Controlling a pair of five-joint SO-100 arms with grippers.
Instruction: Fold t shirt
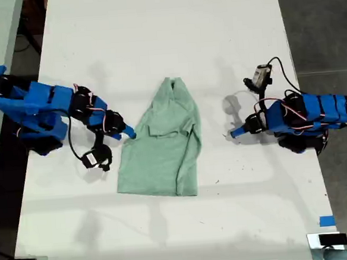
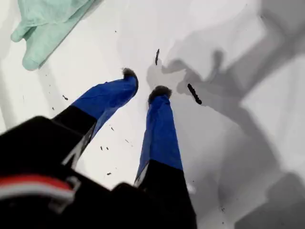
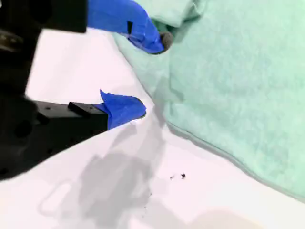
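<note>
The t shirt (image 1: 162,145) lies wrinkled in the middle of the white table, pale mint green, its sides folded in so it narrows toward the far end. My second gripper (image 1: 129,133) is at the shirt's edge on the exterior view's left. It is open (image 3: 152,74), one fingertip (image 3: 162,40) over the t shirt (image 3: 238,81), the other fingertip (image 3: 136,107) over bare table beside the hem. My first gripper (image 1: 233,133) stands on the exterior view's right, apart from the shirt. It is open (image 2: 144,82) over bare table, holding nothing, with a corner of the t shirt (image 2: 45,28) further off.
The white table (image 1: 155,36) stretches far beyond the shirt and toward the near edge. A strip of blue tape (image 1: 326,220) marks the exterior view's lower right. Dark floor (image 1: 321,24) borders the table on that view's right. Small black specks (image 2: 194,94) lie near my first gripper.
</note>
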